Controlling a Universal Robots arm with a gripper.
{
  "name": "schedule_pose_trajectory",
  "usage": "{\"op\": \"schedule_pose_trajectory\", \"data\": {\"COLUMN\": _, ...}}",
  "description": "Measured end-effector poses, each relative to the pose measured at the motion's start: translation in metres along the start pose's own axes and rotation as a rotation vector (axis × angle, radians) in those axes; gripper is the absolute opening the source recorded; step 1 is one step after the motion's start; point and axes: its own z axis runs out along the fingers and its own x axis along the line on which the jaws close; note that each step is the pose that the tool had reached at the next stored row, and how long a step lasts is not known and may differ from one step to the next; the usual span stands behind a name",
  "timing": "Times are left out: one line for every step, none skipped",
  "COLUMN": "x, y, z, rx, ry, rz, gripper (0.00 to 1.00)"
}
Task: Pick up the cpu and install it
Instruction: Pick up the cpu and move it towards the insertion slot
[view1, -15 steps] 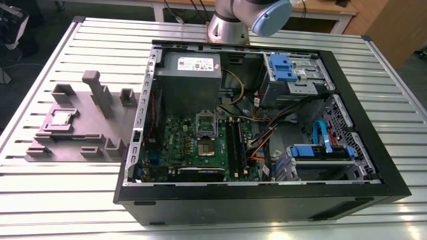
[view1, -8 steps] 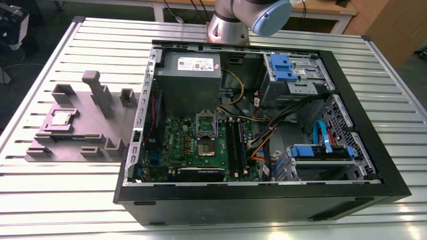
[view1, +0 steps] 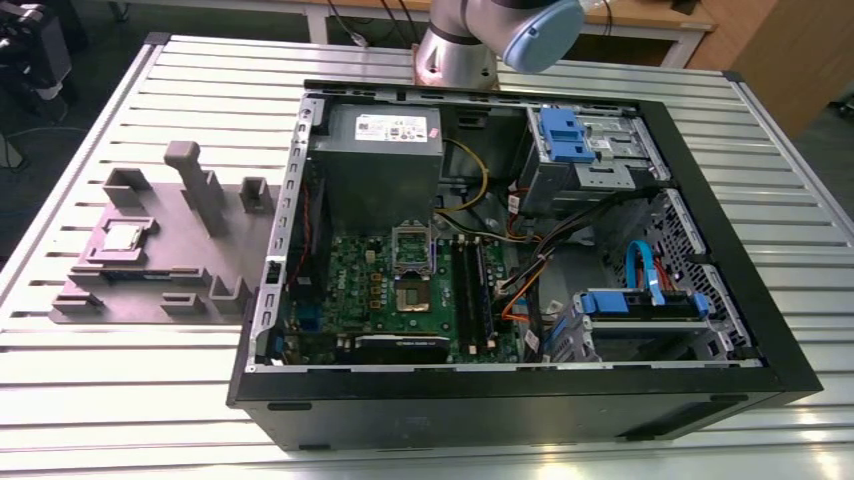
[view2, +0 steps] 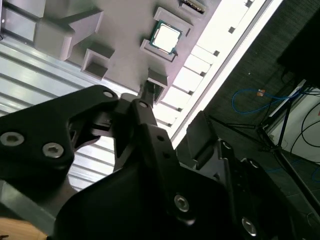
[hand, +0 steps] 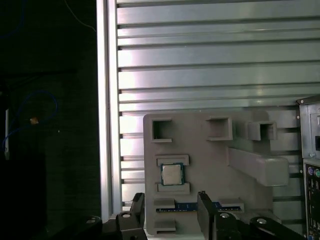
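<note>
The cpu (view1: 124, 236), a small silvery square chip, lies in a recess of the grey holder block (view1: 174, 270) on the slatted table, at the exterior view's left of the open computer case. Both wrist views look down on the cpu (hand: 172, 174) (view2: 166, 36) from some height. My gripper (hand: 171, 207) hangs above the holder, open, with its two dark fingers (hand: 204, 202) apart and nothing between them. The motherboard's socket (view1: 411, 293) lies inside the case with its shiny metal frame (view1: 408, 243) lifted.
The holder block (hand: 210, 160) has tall posts (view1: 200, 195) and several pockets, and a blue-edged strip (hand: 195, 206) lies in one slot near the cpu. The case (view1: 534, 400) holds a grey power supply (view1: 380, 150), cables and blue drive brackets (view1: 567, 135). The table edge (hand: 107, 125) runs close to the holder.
</note>
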Motion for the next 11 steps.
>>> {"op": "schedule_pose_trajectory", "data": {"x": 0.0000, "y": 0.0000, "z": 0.0000, "rx": 0.0000, "ry": 0.0000, "rz": 0.000, "gripper": 0.53}}
{"op": "schedule_pose_trajectory", "data": {"x": 0.0000, "y": 0.0000, "z": 0.0003, "rx": -0.0001, "ry": -0.0001, "rz": 0.000, "gripper": 0.53}}
{"op": "schedule_pose_trajectory", "data": {"x": 0.0001, "y": -0.0001, "z": 0.0011, "rx": -0.0001, "ry": -0.0001, "rz": -0.003, "gripper": 0.59}}
{"op": "schedule_pose_trajectory", "data": {"x": 0.0001, "y": -0.0001, "z": 0.0022, "rx": 0.0001, "ry": 0.0003, "rz": -0.011, "gripper": 0.59}}
{"op": "schedule_pose_trajectory", "data": {"x": 0.0001, "y": -0.0001, "z": 0.0031, "rx": 0.0004, "ry": 0.0010, "rz": -0.021, "gripper": 0.59}}
{"op": "schedule_pose_trajectory", "data": {"x": 0.0001, "y": -0.0002, "z": 0.0043, "rx": 0.0008, "ry": 0.0017, "rz": -0.034, "gripper": 0.59}}
{"op": "schedule_pose_trajectory", "data": {"x": 0.0001, "y": -0.0003, "z": 0.0058, "rx": 0.0010, "ry": 0.0022, "rz": -0.047, "gripper": 0.59}}
{"op": "schedule_pose_trajectory", "data": {"x": 0.0001, "y": -0.0003, "z": 0.0073, "rx": 0.0011, "ry": 0.0025, "rz": -0.053, "gripper": 0.59}}
{"op": "schedule_pose_trajectory", "data": {"x": 0.0000, "y": -0.0004, "z": 0.0090, "rx": 0.0011, "ry": 0.0025, "rz": -0.054, "gripper": 0.59}}
{"op": "schedule_pose_trajectory", "data": {"x": 0.0000, "y": -0.0005, "z": 0.0109, "rx": 0.0011, "ry": 0.0026, "rz": -0.055, "gripper": 0.59}}
{"op": "schedule_pose_trajectory", "data": {"x": -0.0001, "y": -0.0006, "z": 0.0127, "rx": 0.0011, "ry": 0.0026, "rz": -0.055, "gripper": 0.59}}
